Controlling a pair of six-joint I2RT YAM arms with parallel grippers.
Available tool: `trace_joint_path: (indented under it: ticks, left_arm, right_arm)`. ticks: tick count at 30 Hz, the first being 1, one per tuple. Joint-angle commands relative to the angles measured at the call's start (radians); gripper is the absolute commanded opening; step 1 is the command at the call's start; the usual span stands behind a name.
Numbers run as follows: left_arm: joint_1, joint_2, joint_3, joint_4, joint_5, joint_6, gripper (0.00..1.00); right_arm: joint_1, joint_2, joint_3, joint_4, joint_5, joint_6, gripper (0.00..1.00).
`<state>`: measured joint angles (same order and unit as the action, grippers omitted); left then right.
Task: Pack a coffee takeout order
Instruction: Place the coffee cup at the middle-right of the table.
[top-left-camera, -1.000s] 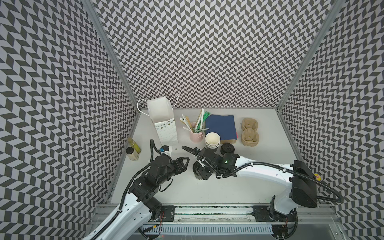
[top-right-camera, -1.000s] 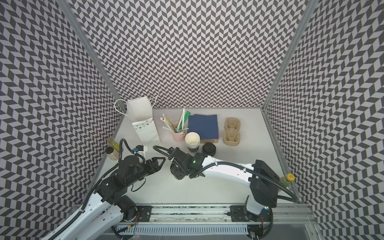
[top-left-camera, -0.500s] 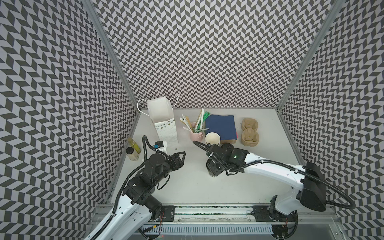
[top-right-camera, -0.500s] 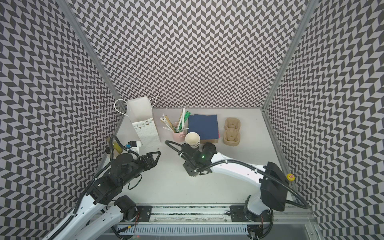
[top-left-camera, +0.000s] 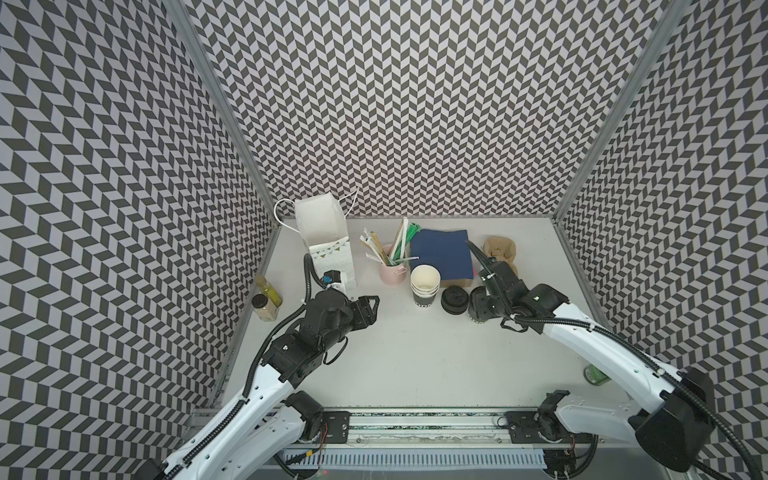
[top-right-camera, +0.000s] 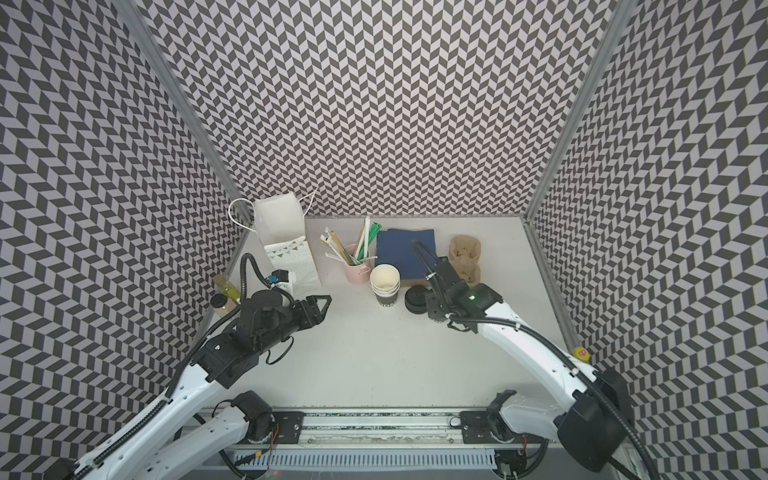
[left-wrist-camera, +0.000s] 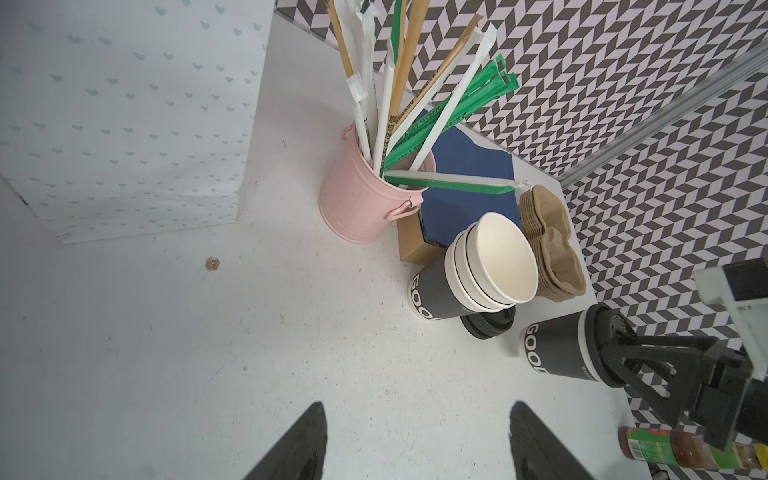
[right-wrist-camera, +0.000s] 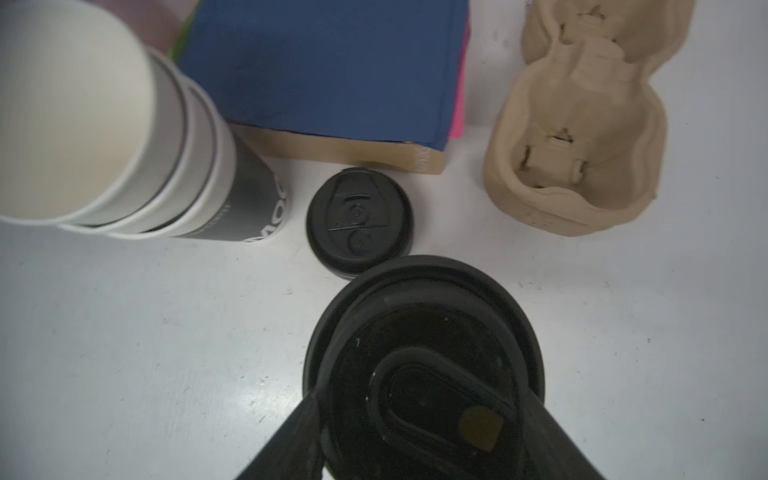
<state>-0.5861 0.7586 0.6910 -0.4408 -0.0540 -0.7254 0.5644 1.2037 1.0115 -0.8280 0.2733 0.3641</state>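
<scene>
The right claw (right-wrist-camera: 424, 397) is clamped on the dark cup (left-wrist-camera: 555, 353), with one finger on each side of its black lid (right-wrist-camera: 424, 324). In both top views the cup sits at 3 o'clock from a loose lid (top-left-camera: 455, 300), just beside it. Whether it touches the bench (top-left-camera: 415, 365) cannot be told. The pulp carrier (top-left-camera: 500, 249) lies at 1 o'clock from the cup, and the navy napkin (top-left-camera: 440, 253) at 11 o'clock. The left claw (left-wrist-camera: 417, 404) holds nothing, jaws apart, at 9 o'clock from the cup stack (top-left-camera: 424, 282)
</scene>
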Motion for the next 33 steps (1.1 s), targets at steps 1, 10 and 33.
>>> trace_joint_path:
  ticks: [1, 10, 33]
  left_arm:
    - [0.009, 0.021, 0.038, 0.051, 0.024, 0.023, 0.70]
    - [0.014, 0.082, 0.063, 0.073, 0.063, 0.034, 0.71]
    - [0.015, 0.081, 0.013, 0.119, 0.117, 0.014, 0.72]
  right_arm:
    - [-0.055, -0.040, -0.006, 0.008, 0.030, 0.007, 0.56]
    - [-0.122, 0.009, -0.054, 0.047, -0.111, -0.007, 0.57]
    - [-0.136, 0.048, -0.055, 0.047, -0.119, -0.014, 0.71]
